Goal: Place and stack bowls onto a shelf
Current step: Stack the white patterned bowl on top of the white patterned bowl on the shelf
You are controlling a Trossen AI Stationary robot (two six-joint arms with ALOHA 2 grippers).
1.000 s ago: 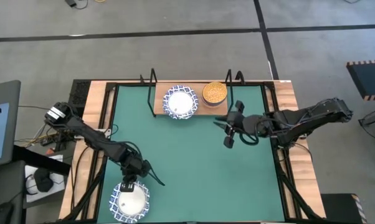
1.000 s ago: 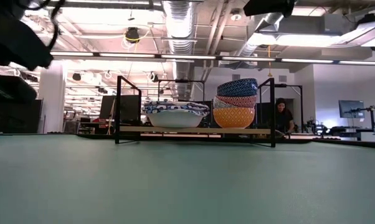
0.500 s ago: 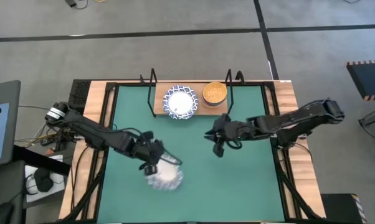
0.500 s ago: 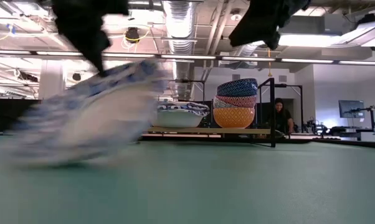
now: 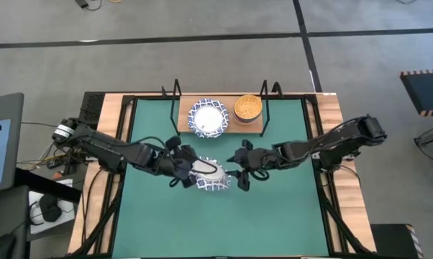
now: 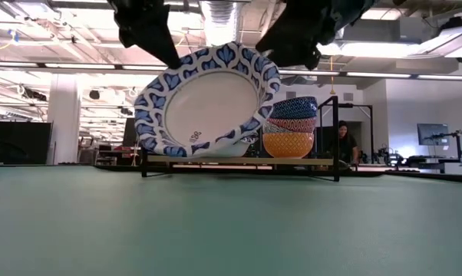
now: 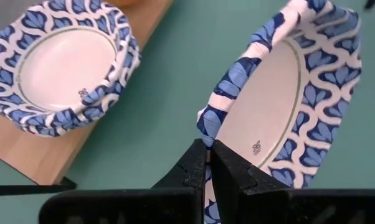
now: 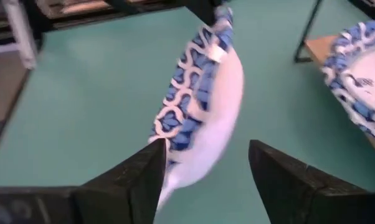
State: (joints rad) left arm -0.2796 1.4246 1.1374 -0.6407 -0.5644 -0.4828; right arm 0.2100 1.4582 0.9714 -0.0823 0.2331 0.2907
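A white bowl with a blue lattice rim hangs over the middle of the green mat, tipped steeply on edge. My left gripper is shut on it from the left side. My right gripper stands open just right of the bowl, whose edge lies ahead of its spread fingers. On the wooden shelf at the far edge rest more white lattice bowls and a stack of small coloured bowls. My left gripper pinches the bowl's lattice rim between its two fingers, which come slanting down from the table's left. The bowl is lifted clear of the mat and hangs nearly on edge below the fingertips. My right gripper: I cannot tell whether its fingers touch the bowl.
Black wire supports stand at both ends of the shelf. A wooden frame borders the green mat. A person sits in the room behind the table.
My left gripper has lifted the white bowl off the mat's near left corner and carried it up toward the middle of the table, tipping it from flat to nearly on edge. My right gripper has come down and toward the table's left, up to the bowl.
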